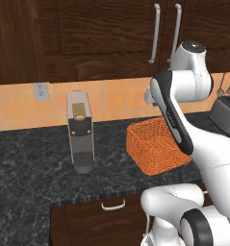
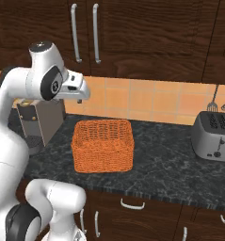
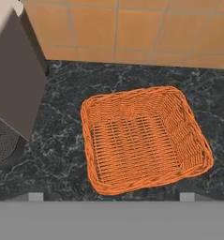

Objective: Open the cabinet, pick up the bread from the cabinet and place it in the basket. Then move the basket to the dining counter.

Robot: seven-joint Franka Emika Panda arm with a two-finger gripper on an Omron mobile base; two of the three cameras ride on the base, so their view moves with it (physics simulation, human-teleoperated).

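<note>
**Above the basket, doors shut, claw state unreadable**

Over the black speckled worktop (image 2: 170,169) my hand hangs at about backsplash height, camera looking down into the basket (image 3: 144,138). My gripper (image 2: 79,100) is mostly hidden behind the wrist in the right base view, and only two small pale tip stubs peek up at the bottom of the hand view, so I can't tell if the claw is spread or pressed together. Nothing visible between the tips.

Basket: orange woven, sits flat on the worktop, nothing in it, between the coffee machine (image 1: 80,137) and the toaster (image 2: 212,136). Coffee machine is near its left side, toaster well apart.

Cabinet (image 2: 147,33) above the tiled backsplash (image 2: 147,101): both doors closed, curved silver handles (image 2: 85,33) side by side. Utensils (image 2: 220,101) hang on the tiles over the toaster. Drawer unit (image 1: 111,216) is below the worktop edge.
</note>
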